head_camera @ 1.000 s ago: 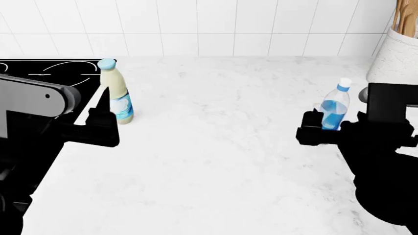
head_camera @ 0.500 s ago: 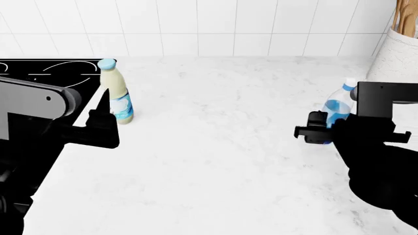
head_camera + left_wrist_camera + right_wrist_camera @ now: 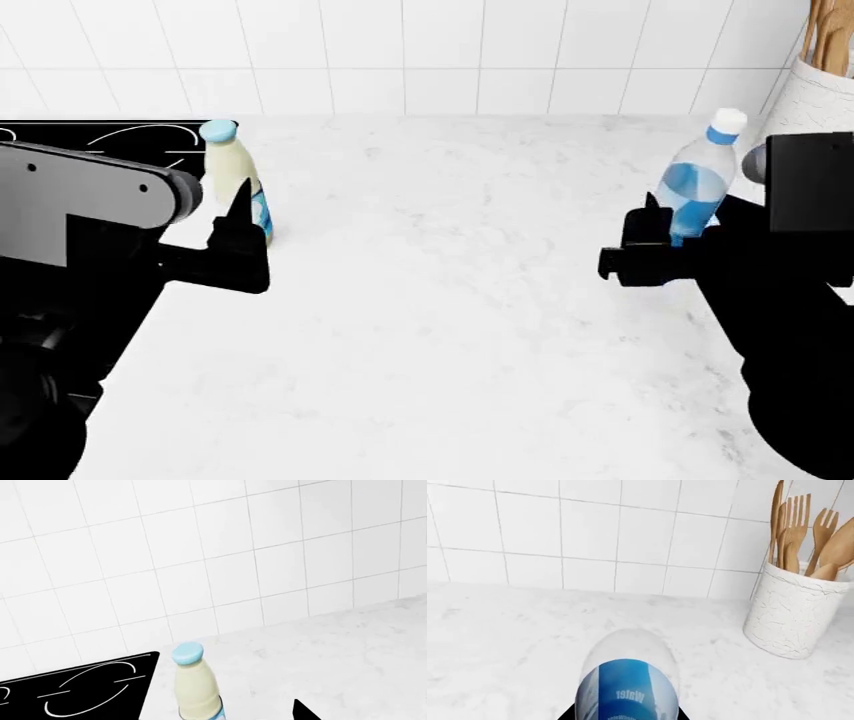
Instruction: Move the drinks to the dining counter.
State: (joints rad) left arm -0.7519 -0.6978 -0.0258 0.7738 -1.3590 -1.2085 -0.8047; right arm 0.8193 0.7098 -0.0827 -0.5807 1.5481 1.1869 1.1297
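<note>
The cream-coloured bottle (image 3: 230, 178) with a pale blue cap stands upright on the marbled worktop beside the hob. My left gripper (image 3: 238, 218) is open right in front of it. In the left wrist view the cream bottle (image 3: 197, 692) is close ahead and one black fingertip (image 3: 303, 713) shows to its side, apart from it. My right gripper (image 3: 671, 238) is shut on the clear-blue water bottle (image 3: 695, 185), which hangs tilted above the worktop. The right wrist view shows the water bottle (image 3: 627, 690) filling the space between the jaws. The dining counter is out of view.
A white crackled crock (image 3: 807, 105) of wooden utensils stands at the back right, close to my right arm; the right wrist view shows this crock (image 3: 790, 610) too. The black hob (image 3: 80, 140) lies at the back left. White tiled wall (image 3: 427, 50) runs along the worktop's far edge.
My right gripper has closed on the water bottle and lifted it off the worktop, tilting it. My left gripper has moved forward and right, up to the cream bottle.
</note>
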